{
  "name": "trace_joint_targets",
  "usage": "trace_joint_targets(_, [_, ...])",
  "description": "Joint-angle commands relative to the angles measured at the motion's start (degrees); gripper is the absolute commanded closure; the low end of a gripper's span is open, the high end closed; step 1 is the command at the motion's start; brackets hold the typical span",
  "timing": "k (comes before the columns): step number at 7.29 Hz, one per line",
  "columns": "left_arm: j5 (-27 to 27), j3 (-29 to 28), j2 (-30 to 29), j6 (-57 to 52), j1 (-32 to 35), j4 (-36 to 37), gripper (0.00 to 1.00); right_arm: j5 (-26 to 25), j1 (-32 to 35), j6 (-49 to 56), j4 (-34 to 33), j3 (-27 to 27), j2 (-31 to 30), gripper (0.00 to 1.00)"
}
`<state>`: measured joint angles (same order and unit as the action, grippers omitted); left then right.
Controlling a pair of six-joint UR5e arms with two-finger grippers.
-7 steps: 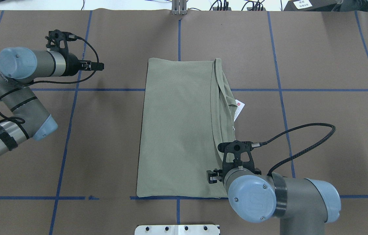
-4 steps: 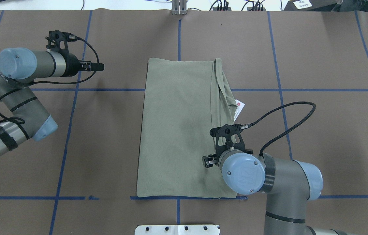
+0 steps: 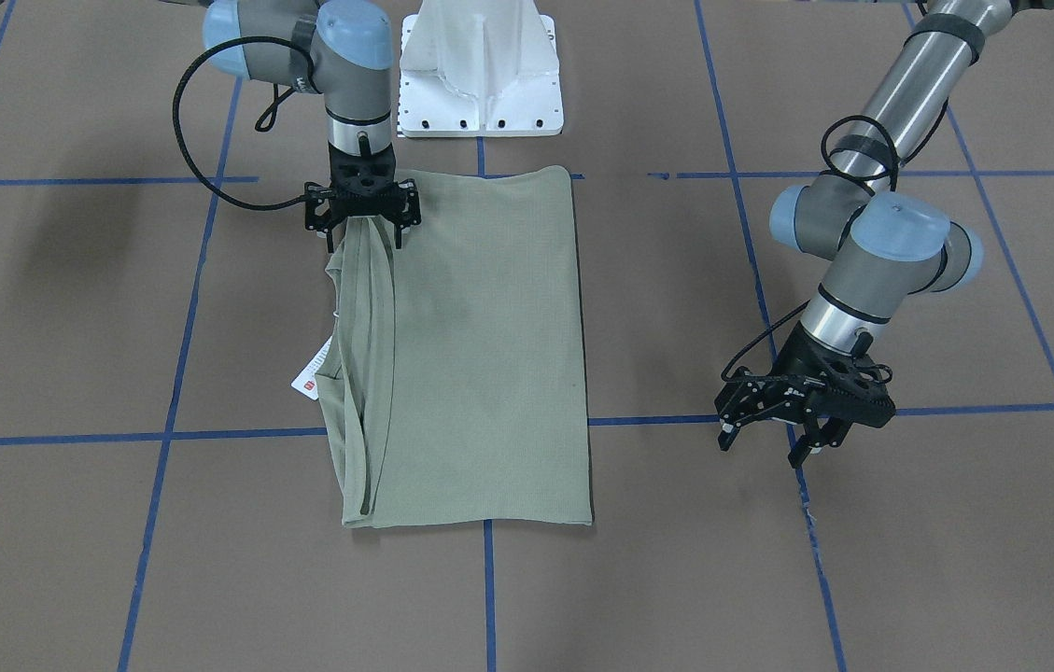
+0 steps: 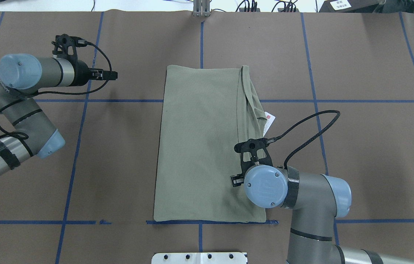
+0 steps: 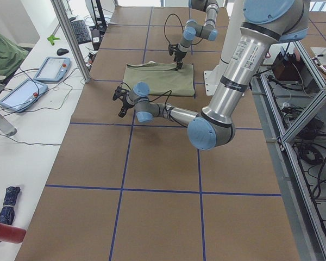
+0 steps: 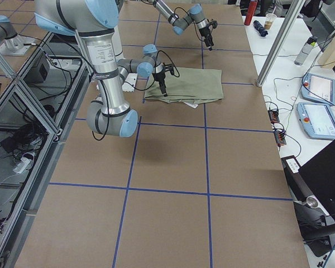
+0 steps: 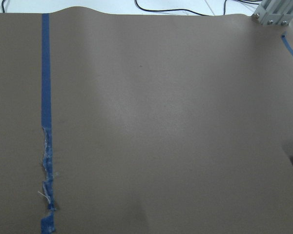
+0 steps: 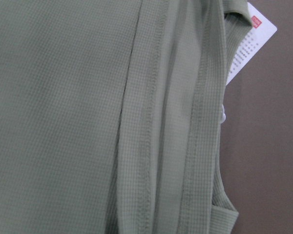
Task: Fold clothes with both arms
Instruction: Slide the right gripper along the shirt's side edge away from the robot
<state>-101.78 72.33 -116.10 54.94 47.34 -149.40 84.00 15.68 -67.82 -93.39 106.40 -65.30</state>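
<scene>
While the left tool (image 3: 763,446) stays parked and wide beside the shirt (image 4: 199,146), the right tool (image 3: 364,243) has slid farther along its layered edge, fingers spread.

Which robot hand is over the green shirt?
The right gripper, over the shirt at its layered edge. The left gripper hangs over the table, apart.

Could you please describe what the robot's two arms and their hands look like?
The left arm and the right arm are silver-and-grey jointed tubes with rounded light-blue joint caps and black bands. Each carries a black, open-framed two-finger hand, the left hand and the right hand, and a black braided cable loops from each wrist.
</scene>
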Motion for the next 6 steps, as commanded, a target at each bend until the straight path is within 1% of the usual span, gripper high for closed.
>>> trace_joint_targets(1, [0.1,0.0,0.0,0.1,-0.2,0.0,0.00,2.1,1.9,1.9,-4.1,0.4,0.4,0.00])
trace_joint_targets(3, [0.0,0.0,0.0,0.2,-0.4,0.0,0.00,2.1,3.3,3.2,-6.1,0.5,-0.3,0.00])
trace_joint_targets(6, [0.0,0.0,0.0,0.1,-0.4,0.0,0.00,2.3,7.2,5.9,-9.2,0.5,-2.1,0.00])
